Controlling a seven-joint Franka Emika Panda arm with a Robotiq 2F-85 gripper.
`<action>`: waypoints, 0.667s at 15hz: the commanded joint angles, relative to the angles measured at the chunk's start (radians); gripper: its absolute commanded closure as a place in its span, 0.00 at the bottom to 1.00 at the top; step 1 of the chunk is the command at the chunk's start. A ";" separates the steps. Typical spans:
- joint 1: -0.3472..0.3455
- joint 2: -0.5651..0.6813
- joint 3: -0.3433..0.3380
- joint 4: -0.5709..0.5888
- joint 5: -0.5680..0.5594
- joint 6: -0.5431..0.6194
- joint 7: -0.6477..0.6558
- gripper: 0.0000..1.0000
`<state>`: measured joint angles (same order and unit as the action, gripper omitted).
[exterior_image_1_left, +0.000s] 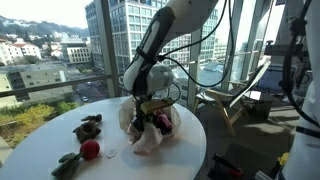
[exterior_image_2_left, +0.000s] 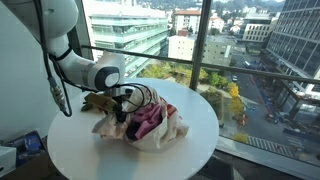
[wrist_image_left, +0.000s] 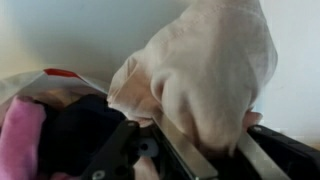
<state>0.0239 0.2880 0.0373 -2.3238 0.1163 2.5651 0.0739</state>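
Observation:
My gripper (exterior_image_1_left: 150, 110) is down at an open bag of cloths (exterior_image_1_left: 152, 132) on a round white table (exterior_image_1_left: 190, 150). In the wrist view the jaws (wrist_image_left: 215, 150) are shut on a bunched fold of cream cloth (wrist_image_left: 205, 70). A pink cloth (wrist_image_left: 20, 130) and a dark cloth (wrist_image_left: 75, 130) lie beside it. In the exterior view from the opposite side the gripper (exterior_image_2_left: 124, 108) is at the near edge of the bag, where cream cloth (exterior_image_2_left: 165, 135) and magenta cloth (exterior_image_2_left: 148, 122) show.
A red toy radish with green leaves and a brown soft thing (exterior_image_1_left: 88, 126) (exterior_image_1_left: 68, 163) lie on the table away from the bag. An olive part is fixed to the gripper. Large windows and a railing ring the table.

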 joint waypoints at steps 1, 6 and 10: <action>0.002 -0.120 -0.065 -0.019 -0.069 0.023 0.074 0.87; -0.002 -0.216 -0.129 -0.008 -0.229 0.070 0.214 0.87; -0.017 -0.199 -0.143 0.019 -0.346 0.092 0.314 0.87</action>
<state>0.0189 0.0827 -0.1014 -2.3163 -0.1671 2.6334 0.3245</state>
